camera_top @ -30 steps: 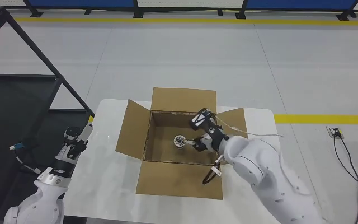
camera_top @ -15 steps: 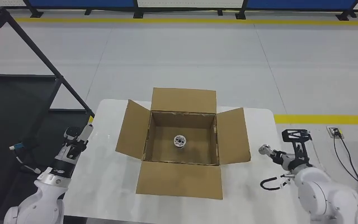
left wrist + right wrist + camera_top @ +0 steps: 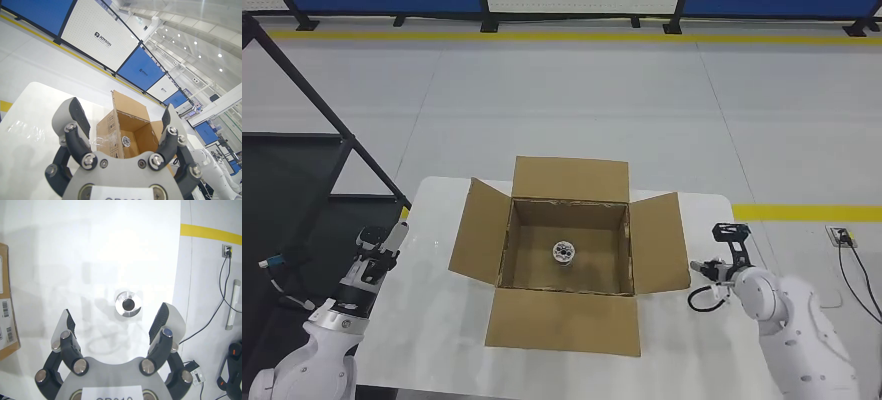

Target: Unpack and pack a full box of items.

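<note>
Top view: the cardboard box point(image 3: 562, 322) stands in the middle of the white counter point(image 3: 442, 330), all four flaps folded outward and its mouth facing up. A small round metal part point(image 3: 563, 250) lies on the box floor, toward the far wall and apart from the side walls.

In the right wrist view, a second piece, a short metal ring point(image 3: 128, 304) with a dark bore facing up, sits on the bare counter between the box's right flap and the counter's right edge, nearer that edge. The right gripper point(image 3: 115, 311) hangs over it with its fingers point(image 3: 159, 317) spread wide to either side of the ring, touching nothing.

The left gripper point(image 3: 122, 103) is at the counter's left edge, well apart from the box and aimed toward it. Its fingers point(image 3: 79, 115) are spread too, with nothing between them. From there the box's open mouth and the round part inside it show.

Beyond the counter's right edge, a yellow line point(image 3: 209, 232) crosses the floor, and a black cable point(image 3: 223, 279) runs from a floor socket.
</note>
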Motion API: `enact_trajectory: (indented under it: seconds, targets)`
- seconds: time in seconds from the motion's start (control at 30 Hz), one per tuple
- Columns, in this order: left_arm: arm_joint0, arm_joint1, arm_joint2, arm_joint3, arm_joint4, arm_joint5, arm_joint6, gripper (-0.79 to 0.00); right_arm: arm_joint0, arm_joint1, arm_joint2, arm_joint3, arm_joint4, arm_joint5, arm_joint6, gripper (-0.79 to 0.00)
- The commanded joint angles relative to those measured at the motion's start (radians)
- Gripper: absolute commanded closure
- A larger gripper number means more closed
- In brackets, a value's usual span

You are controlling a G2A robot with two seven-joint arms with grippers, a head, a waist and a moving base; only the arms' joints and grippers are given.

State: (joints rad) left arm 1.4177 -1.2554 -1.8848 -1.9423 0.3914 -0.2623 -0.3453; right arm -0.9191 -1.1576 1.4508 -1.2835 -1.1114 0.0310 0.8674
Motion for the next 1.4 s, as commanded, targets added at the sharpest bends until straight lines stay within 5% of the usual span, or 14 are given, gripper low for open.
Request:
enact_trajectory:
  seconds: [0.0, 0.1, 0.57, 1.0, 1.2, 1.37]
  targets:
    - [0.000, 0.000, 0.000, 0.000, 0.000, 0.000, 0.000, -0.785, 0.022, 0.000, 0.001, 0.044, 0.014, -0.014, -0.007, -0.317]
    - [0.000, 0.000, 0.000, 0.000, 0.000, 0.000, 0.000, -0.785, 0.048, -0.001, -0.006, 0.089, 0.021, -0.026, -0.003, 0.000]
    - [0.000, 0.000, 0.000, 0.000, 0.000, 0.000, 0.000, -0.785, 0.053, 0.001, -0.006, 0.082, 0.024, 0.009, -0.032, 0.000]
    - [0.000, 0.000, 0.000, 0.000, 0.000, 0.000, 0.000, -0.785, -0.226, 0.009, 0.026, -0.779, -0.190, 0.275, -0.061, 0.000]
    - [0.000, 0.000, 0.000, 0.000, 0.000, 0.000, 0.000, -0.785, -0.151, 0.000, -0.126, -0.884, -0.207, 0.127, -0.051, 0.000]
    - [0.000, 0.000, 0.000, 0.000, 0.000, 0.000, 0.000, -0.785, 0.086, -0.028, -0.322, -0.699, -0.091, -0.063, 0.049, 0.000]
